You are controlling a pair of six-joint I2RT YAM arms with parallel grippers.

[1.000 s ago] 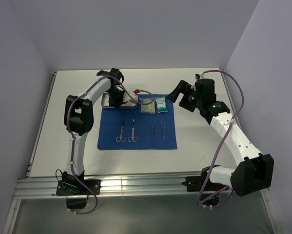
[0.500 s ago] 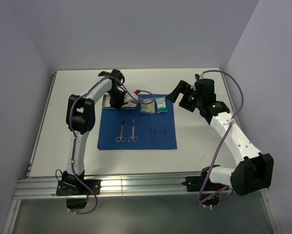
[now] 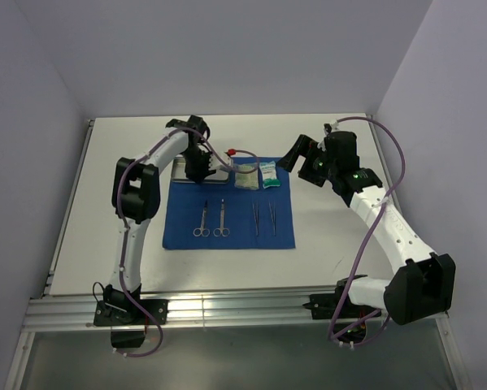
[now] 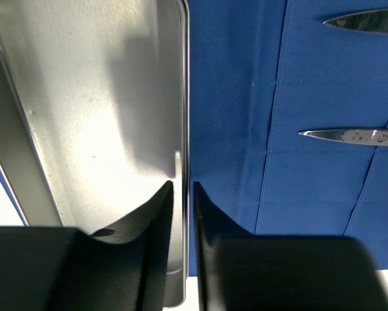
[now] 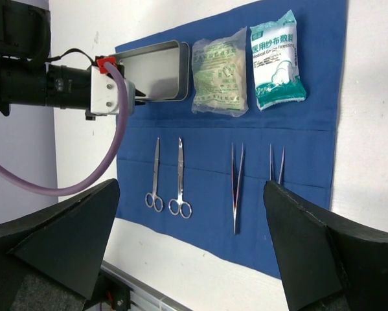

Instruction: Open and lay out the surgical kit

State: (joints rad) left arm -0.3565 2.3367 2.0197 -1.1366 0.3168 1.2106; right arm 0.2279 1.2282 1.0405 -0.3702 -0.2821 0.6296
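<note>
The left gripper [image 4: 182,189] has its jaws only narrowly apart, astride the long wall of the steel tray [image 4: 96,116], one finger inside and one outside. A thin gap shows on each side of the rim, so it does not look pinched. The right gripper [image 5: 191,194] hangs high off the cloth's right side with its jaws spread wide and nothing in them.

The tray sits at the far left corner of the blue cloth [image 5: 310,123], which lies opened flat. Along the cloth's far edge, right of the tray, lie the whitish packet [image 5: 219,78] and the green-printed packet [image 5: 278,61], just beside each other. Nearer the cloth's middle, in a row from left to right, are the two scissors [image 5: 153,175] [image 5: 179,178] and the two tweezers [image 5: 236,188] [image 5: 276,165], all apart from one another.

- **Tray:** it is probably light, rigid and slick. The upright wall is the sound place to hold it, since the polished floor gives no purchase.
- **Packets:** they look soft and crinkly, and are best pinched at a sealed edge.
- **Scissors and tweezers:** these are stiff, thin and flush to the fabric. I would take them across the shanks, or across both tweezer legs at mid-length.
- **Cloth:** it is limp, so a low pinch may gather it and drag its neighbours.
</note>
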